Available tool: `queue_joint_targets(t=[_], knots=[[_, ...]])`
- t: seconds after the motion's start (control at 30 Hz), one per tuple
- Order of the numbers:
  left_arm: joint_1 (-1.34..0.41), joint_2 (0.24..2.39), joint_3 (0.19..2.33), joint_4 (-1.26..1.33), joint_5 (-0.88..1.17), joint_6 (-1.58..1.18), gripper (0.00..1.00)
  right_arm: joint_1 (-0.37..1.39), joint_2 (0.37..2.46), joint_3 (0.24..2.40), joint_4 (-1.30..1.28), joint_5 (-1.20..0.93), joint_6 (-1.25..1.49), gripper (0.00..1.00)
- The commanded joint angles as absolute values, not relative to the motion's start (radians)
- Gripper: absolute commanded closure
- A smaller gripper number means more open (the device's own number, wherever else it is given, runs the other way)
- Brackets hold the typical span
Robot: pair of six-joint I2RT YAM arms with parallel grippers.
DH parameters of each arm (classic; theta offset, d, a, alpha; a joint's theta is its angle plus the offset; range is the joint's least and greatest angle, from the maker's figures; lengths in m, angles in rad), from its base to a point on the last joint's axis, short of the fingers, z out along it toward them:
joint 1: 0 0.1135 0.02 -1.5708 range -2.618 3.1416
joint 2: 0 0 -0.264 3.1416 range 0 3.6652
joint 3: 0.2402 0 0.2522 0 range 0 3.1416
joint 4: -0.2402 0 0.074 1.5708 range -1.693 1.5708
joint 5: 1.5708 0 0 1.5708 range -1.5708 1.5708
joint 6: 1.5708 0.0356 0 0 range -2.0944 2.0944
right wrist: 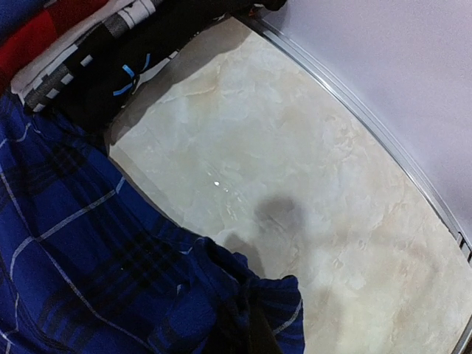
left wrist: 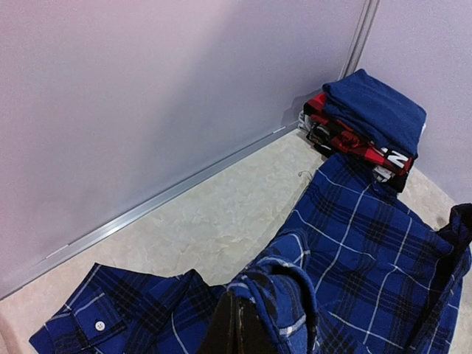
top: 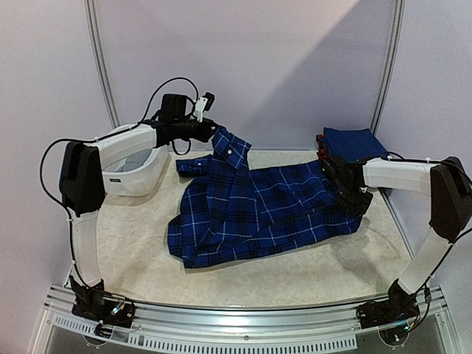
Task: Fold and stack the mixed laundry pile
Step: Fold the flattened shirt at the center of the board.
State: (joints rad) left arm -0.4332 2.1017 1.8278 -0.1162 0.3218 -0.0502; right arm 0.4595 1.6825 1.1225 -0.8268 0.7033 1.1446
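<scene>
On the middle of the table (top: 243,276), the dark blue plaid shirt (top: 258,210) is lying spread out and rumpled, and you are holding it at two ends. Your left gripper (top: 212,133) is pinching a sleeve cuff, jaws closed on the cloth, and is lifting that part off the surface near the white basket (top: 144,177). Your right gripper (top: 354,200) is clamping the opposite edge, jaws closed on a fold of fabric, sitting low beside the folded stack (top: 354,142) in the far right corner. The shirt is looking light, limp and not slippery. It is sagging between the two grips, so it is probably going to bunch if you are pulling unevenly. Best holds are looking like the doubled parts: collar, shoulder seam, edge corners. Grabbing mid-panel is likely just giving you a wad. Nothing fragile here, buttons aside.
</scene>
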Motion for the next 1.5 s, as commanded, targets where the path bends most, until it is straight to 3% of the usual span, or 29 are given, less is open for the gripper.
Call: queue_joint_targets(t=[0.0,0.3,0.5,0.57,0.63,0.67,0.83,1.0,1.17,1.47], knots=[[-0.446,2.054,1.788,-0.104,0.313,-0.036,1.00,0.451,1.746,1.169,-0.839,0.715,1.091,0.94],[-0.463,2.042,1.767,-0.122,0.255,-0.069,1.00,0.425,1.902,1.362,-0.897,0.784,1.024,0.99],[-0.476,2.061,1.744,-0.106,0.238,-0.081,1.00,0.404,1.994,1.380,-0.857,0.765,1.014,0.81],[-0.484,2.049,1.731,-0.102,0.242,-0.098,1.00,0.398,2.003,1.391,-0.770,0.703,0.920,0.63],[-0.498,2.020,1.715,-0.104,0.240,-0.123,1.00,0.395,1.994,1.412,-0.738,0.654,0.849,0.31],[-0.508,2.002,1.705,-0.108,0.237,-0.132,1.00,0.395,1.985,1.418,-0.723,0.635,0.809,0.21],[-0.602,1.901,1.654,-0.133,0.147,-0.150,1.00,0.395,1.869,1.429,-0.696,0.609,0.730,0.02],[-0.650,1.868,1.639,-0.146,0.129,-0.233,1.00,0.396,1.803,1.453,-0.773,0.648,0.716,0.01],[-0.658,1.851,1.614,-0.162,0.114,-0.258,1.00,0.396,1.685,1.332,-0.734,0.634,0.658,0.01],[-0.673,1.758,1.386,-0.096,0.114,-0.322,1.00,0.436,1.383,0.892,-0.372,0.182,0.551,0.01]])
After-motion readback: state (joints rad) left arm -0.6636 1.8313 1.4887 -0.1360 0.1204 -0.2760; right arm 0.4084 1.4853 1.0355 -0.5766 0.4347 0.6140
